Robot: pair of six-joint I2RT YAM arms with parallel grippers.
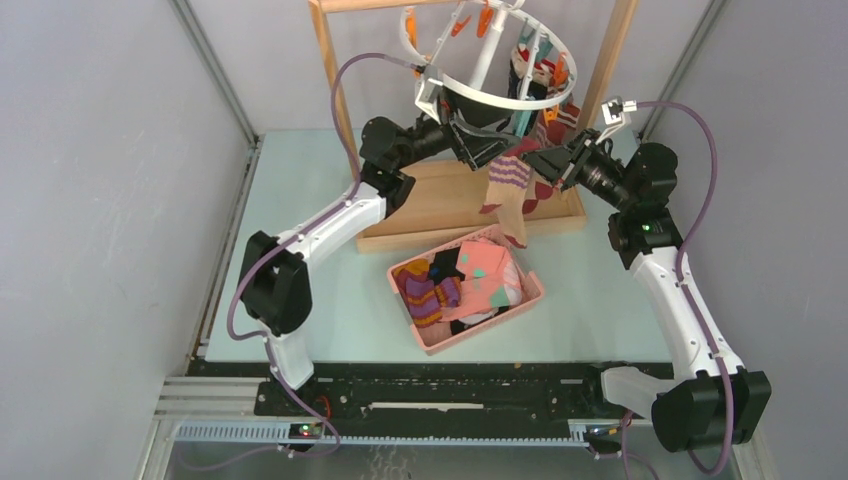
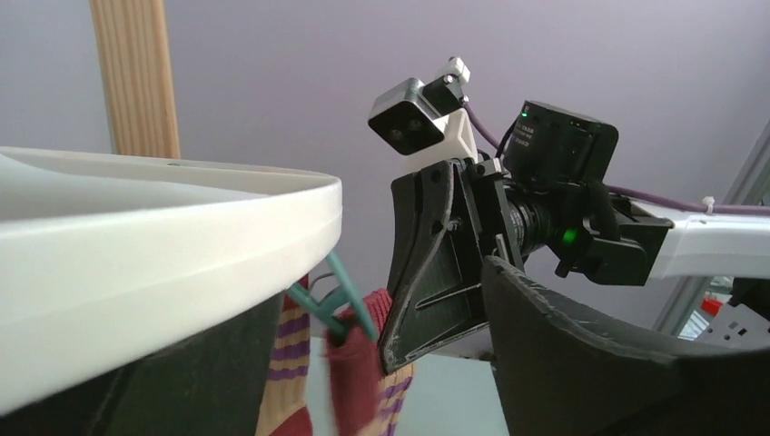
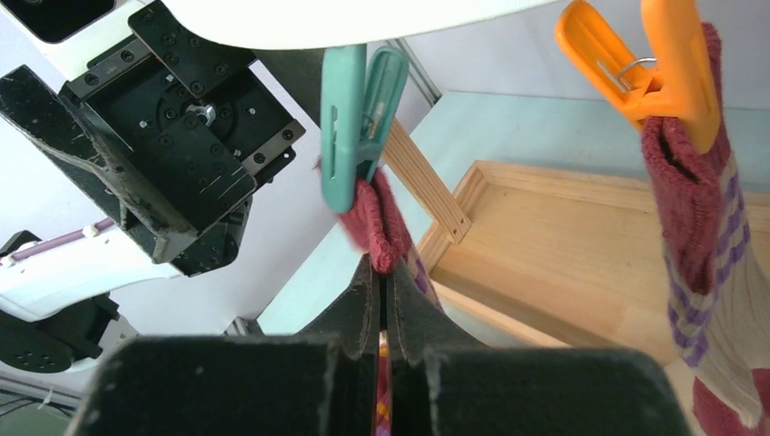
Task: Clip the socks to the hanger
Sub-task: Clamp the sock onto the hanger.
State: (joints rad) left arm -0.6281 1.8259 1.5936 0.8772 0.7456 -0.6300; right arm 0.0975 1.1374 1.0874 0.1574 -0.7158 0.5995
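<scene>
Item: striped sock, a maroon ribbed cuff over a tan leg banded in purple. You will find it at the centre of the right wrist view, its cuff bitten by a teal clip that dangles from the white ring of the hanger. Directly under that clip your right gripper is pinched tight on the sock's fabric, jaws together. A second sock of like pattern hangs at the right edge from an orange clip. Your left gripper stands spread wide, one finger under the ring's rim, holding nothing. At the centre of the overhead view: wooden tray, then pink basket heaped with more socks.
</scene>
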